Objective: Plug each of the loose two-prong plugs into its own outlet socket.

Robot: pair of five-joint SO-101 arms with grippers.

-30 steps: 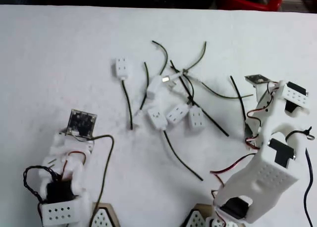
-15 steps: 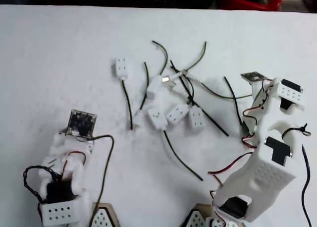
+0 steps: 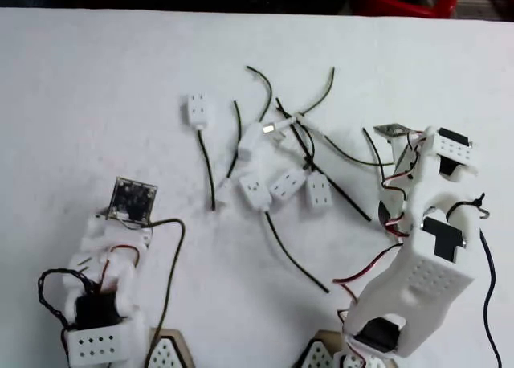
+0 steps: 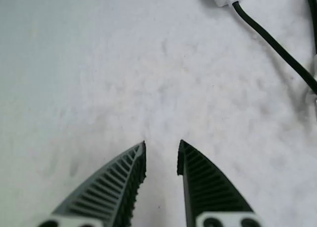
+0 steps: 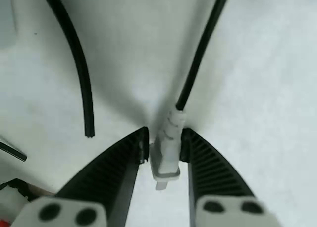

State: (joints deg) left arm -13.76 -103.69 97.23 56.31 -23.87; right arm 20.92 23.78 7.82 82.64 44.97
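My right end effector (image 5: 164, 130) clenched the plug (image 5: 166, 157), cord running straight away; sockets (image 3: 287, 183) lay toward tabletop's middle.

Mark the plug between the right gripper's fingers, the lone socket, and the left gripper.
plug (image 5: 167, 155), right wrist view, white body.
lone socket (image 3: 197, 109), high view, top face.
left gripper (image 4: 162, 144), left wrist view, between fingertips.

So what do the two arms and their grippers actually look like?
The left arm and right arm are white plastic shells with dotted hole patterns, black motor blocks and loose red and black wires. The left gripper and right gripper have dark, tapered, ribbed fingers on white bases.
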